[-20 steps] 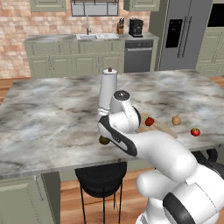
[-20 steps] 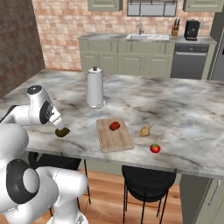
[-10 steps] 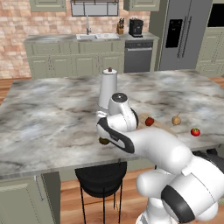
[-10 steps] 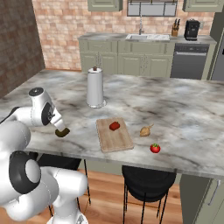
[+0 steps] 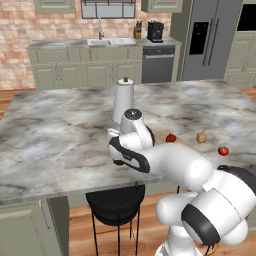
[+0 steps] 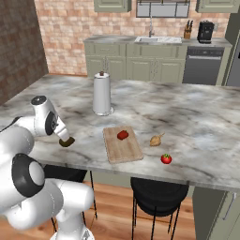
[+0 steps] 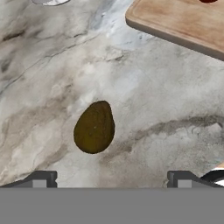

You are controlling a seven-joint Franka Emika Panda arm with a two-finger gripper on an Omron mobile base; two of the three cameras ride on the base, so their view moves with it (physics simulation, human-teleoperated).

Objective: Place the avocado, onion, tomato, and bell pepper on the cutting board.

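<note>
Grey marble with cloudy swirls covers the big bench (image 6: 197, 122) in the middle of the right base view. Behind it, at the top, are a brick wall and green cupboards.

The cutting board (image 6: 122, 144) lies flat in the middle of that view. It is a pale wooden rectangle with lines of grain. The bell pepper (image 6: 123, 135) sits on it, red and a bit lumpy. Just right of the board, on the marble, lies the onion (image 6: 156, 139), tan with a pointed tip. Lower right of the onion is the tomato (image 6: 166, 159), a round red ball with a green top.

The avocado (image 7: 94, 127) lies on the marble, left of the middle of the hand view. It is dark olive, smooth and egg shaped. In the right base view the avocado (image 6: 66, 141) is at the left, well apart from the board.

The hand (image 7: 109, 179) hangs over the avocado. Its two dark fingers (image 7: 41, 178) stand wide apart at the bottom of the hand view and hold nothing.

A white paper towel roll (image 6: 102, 94) stands upright behind the board.
</note>
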